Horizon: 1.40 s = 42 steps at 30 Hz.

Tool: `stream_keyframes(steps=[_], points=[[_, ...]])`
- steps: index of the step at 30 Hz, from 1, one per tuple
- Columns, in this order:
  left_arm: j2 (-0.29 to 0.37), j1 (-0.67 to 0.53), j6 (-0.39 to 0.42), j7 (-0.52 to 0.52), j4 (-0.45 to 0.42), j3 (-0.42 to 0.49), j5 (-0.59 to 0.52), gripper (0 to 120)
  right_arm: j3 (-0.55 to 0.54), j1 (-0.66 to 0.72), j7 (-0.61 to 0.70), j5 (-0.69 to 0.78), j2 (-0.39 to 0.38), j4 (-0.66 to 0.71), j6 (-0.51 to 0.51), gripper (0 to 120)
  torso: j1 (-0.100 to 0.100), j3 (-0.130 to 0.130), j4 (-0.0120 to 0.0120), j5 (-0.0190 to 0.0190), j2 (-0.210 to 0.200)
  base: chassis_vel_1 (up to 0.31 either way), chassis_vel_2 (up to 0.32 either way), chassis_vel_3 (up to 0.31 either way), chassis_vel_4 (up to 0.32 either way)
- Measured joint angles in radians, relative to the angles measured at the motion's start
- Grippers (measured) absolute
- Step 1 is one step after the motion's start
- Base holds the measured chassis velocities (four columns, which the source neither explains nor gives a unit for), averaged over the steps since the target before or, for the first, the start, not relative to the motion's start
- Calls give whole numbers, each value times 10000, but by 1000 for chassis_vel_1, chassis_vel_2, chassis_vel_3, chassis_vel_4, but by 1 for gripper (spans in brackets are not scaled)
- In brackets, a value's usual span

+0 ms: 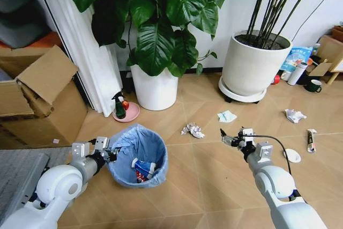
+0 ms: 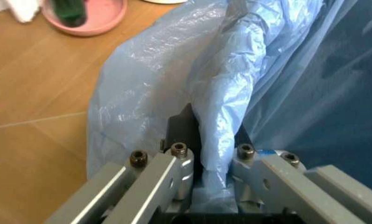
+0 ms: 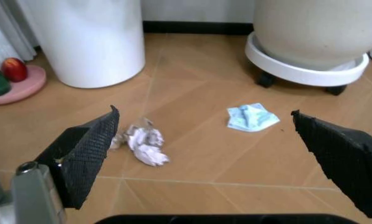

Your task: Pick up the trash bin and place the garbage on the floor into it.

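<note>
The trash bin (image 1: 138,156), dark with a light-blue bag (image 2: 167,79) folded over its rim, stands on the floor (image 1: 203,186) at lower left. My left gripper (image 1: 110,154) is shut on the bin's left rim; its fingers (image 2: 176,163) pinch the bag and the dark wall. Wrappers (image 1: 143,169) lie inside the bin. My right gripper (image 1: 233,137) hovers open to the bin's right, holding nothing, its fingers (image 3: 86,149) spread wide above the boards. Beyond it lie crumpled white paper (image 1: 193,130) (image 3: 139,140) and a blue-and-white wrapper (image 1: 227,116) (image 3: 252,116). More garbage lies right: paper (image 1: 295,115), a round lid (image 1: 292,155), a small piece (image 1: 311,139).
Two large white plant pots (image 1: 155,87) (image 1: 249,68) stand at the back, one on a wheeled saucer. A pink dish (image 1: 127,112) holds a green spray bottle. Cardboard boxes (image 1: 37,95) crowd the left. A mug and clutter (image 1: 313,85) sit far right.
</note>
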Motion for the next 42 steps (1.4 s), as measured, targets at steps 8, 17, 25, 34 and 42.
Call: stream_keyframes(steps=[8,17,25,34,42], points=[[-58,53,0,6,-3,28,33,2,42,-36,-33,5,34,-51,26,100,1,0,-3,-3,-1,-209,-203,202,204],[-135,33,0,7,5,80,57,2,80,-73,-98,-50,65,-112,157,100,1,0,-3,1,-1,-189,-185,177,178],[-195,58,0,58,156,-13,187,2,-20,-23,-100,-304,192,-275,408,100,1,0,1,-3,-1,-52,-41,67,32],[-155,-38,0,186,398,-70,331,2,-6,-89,-108,-403,258,-276,531,100,0,-1,0,-4,-1,-70,113,62,-110],[-166,-69,-1,262,452,-56,393,2,-1,-152,-167,-519,305,-268,578,100,1,1,1,4,-1,-215,198,213,-191]])
